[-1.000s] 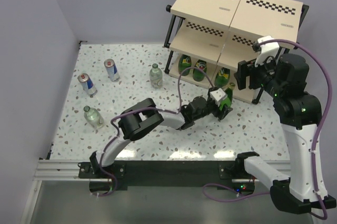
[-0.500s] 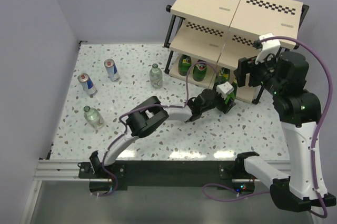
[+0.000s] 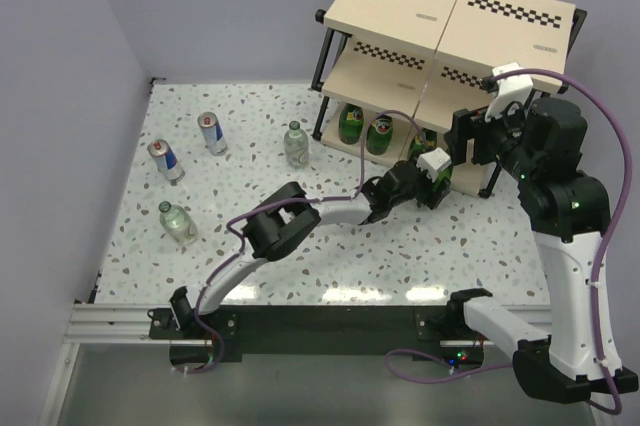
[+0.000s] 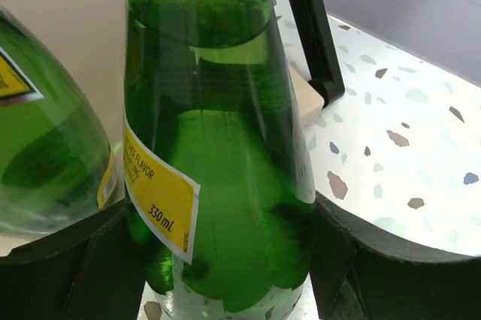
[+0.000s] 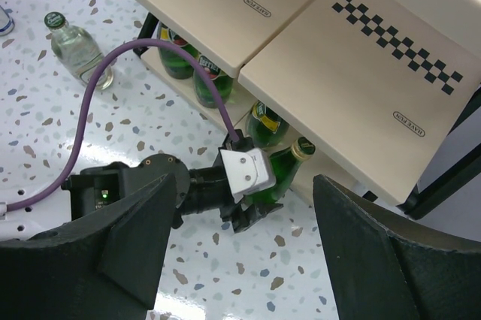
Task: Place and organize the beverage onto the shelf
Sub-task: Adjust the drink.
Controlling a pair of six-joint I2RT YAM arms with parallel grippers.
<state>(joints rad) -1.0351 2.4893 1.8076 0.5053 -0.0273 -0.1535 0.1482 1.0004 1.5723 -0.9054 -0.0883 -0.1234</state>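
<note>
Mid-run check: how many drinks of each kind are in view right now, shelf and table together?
Green bottles: 4 (3 on the shelf bottom tier, 1 in the left claw)
Clear bottles: 2
Cans: 2
Total: 8

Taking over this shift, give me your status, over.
Left gripper shut on green bottle, at the shelf's bottom tier. Right gripper open, empty. Shelved green bottle close alongside.
</note>
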